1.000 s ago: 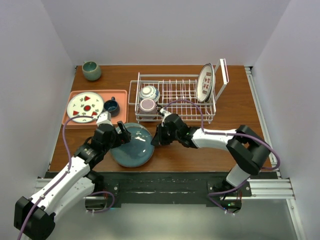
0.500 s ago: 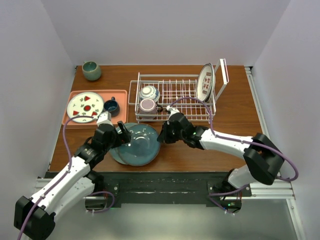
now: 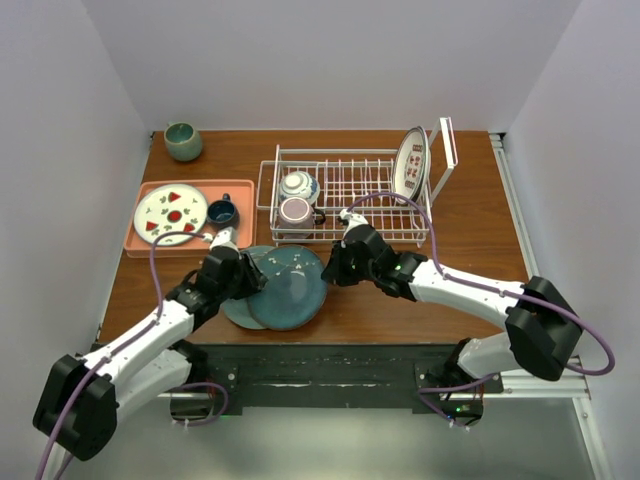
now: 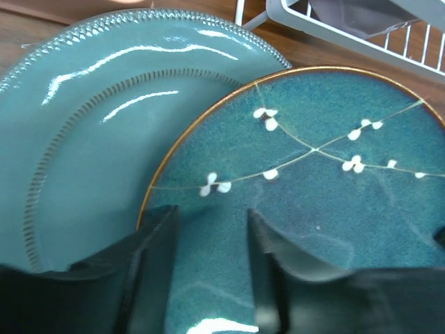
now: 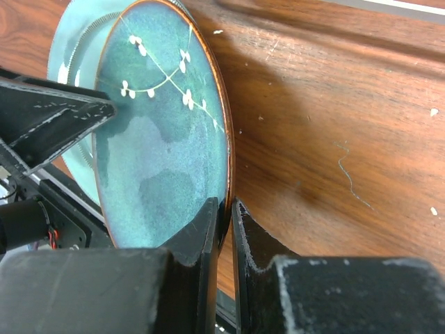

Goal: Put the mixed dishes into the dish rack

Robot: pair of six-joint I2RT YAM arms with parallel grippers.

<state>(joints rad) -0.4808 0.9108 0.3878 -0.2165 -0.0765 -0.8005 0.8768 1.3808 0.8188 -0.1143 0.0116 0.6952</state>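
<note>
Two teal plates lie at the table's front centre. The lighter teal plate [image 3: 232, 312] [image 4: 90, 139] [image 5: 62, 56], with an embossed rim, is underneath. A darker teal plate [image 3: 290, 290] [image 4: 327, 181] [image 5: 160, 139] with white blossoms and a brown rim overlaps it, tilted up at its right side. My right gripper [image 3: 330, 272] [image 5: 228, 205] is shut on that plate's right rim. Over its left part my left gripper [image 3: 255, 280] [image 4: 212, 216] hangs, fingers apart, nothing between them. The dish rack [image 3: 345, 195] holds a patterned bowl [image 3: 298, 185], a pinkish mug [image 3: 295, 211] and an upright white plate [image 3: 410, 165].
A salmon-pink tray [image 3: 240, 190] at the left carries a white plate with red fruit marks [image 3: 170, 211] and a dark blue cup [image 3: 222, 212]. A grey-green cup [image 3: 183, 141] stands at the back left corner. Bare wood lies right of the plates.
The right gripper has drawn the darker plate to the right and tilted it up off the lighter one. The left gripper has moved in over the plates and its fingers have narrowed.
</note>
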